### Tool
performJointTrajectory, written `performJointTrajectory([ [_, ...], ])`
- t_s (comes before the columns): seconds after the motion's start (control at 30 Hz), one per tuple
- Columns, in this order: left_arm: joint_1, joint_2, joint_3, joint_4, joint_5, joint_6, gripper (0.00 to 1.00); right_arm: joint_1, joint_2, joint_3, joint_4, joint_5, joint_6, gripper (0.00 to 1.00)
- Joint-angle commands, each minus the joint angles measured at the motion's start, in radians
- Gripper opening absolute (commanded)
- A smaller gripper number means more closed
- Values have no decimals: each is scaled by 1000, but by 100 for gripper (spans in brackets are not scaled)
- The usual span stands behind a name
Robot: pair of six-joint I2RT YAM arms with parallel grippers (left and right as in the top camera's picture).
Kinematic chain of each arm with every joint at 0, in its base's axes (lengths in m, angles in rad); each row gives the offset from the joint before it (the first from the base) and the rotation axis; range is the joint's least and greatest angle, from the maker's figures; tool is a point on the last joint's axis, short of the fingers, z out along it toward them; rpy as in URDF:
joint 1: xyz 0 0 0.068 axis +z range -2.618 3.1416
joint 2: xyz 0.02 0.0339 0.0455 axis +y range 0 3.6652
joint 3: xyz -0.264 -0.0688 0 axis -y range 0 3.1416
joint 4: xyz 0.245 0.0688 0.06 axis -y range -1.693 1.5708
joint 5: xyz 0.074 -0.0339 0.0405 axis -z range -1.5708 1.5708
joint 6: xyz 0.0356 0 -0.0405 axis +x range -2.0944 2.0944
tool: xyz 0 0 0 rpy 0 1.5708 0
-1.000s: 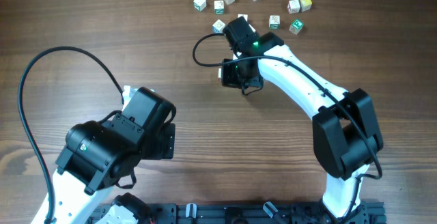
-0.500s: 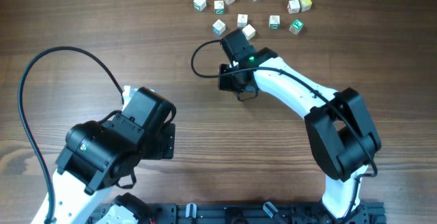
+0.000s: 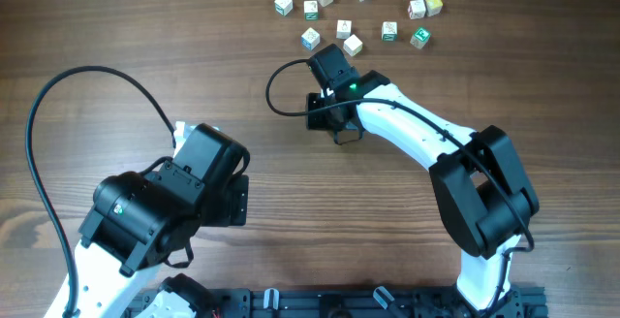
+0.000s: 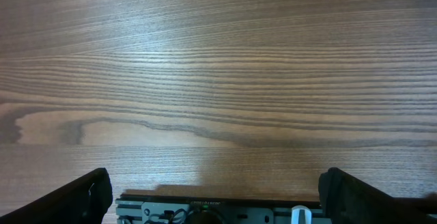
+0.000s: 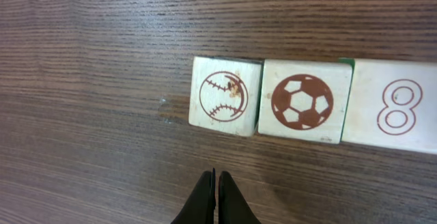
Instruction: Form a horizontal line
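Over the table (image 3: 145,27) the right arm (image 3: 417,129) reaches out, claw (image 5: 214,177) clenched near the horizontal line (image 5: 300,101).

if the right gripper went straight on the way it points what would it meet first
Probably the baseball cube, left end of the row of three. The shut right gripper points at it across bare table, though its height is unclear.

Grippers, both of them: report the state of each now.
Left gripper: open, holding nothing.
Right gripper: shut, holding nothing.
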Motion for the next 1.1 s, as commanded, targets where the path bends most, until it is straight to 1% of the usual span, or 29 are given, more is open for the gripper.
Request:
performJointTrajectory([
  [0.0,4,0,-5,3,-16,1,100,1,39,-10,8,23,-9,5],
  [1.07,4,0,-5,2,-16,1,100,-19,56,-10,28,29,-6,5],
])
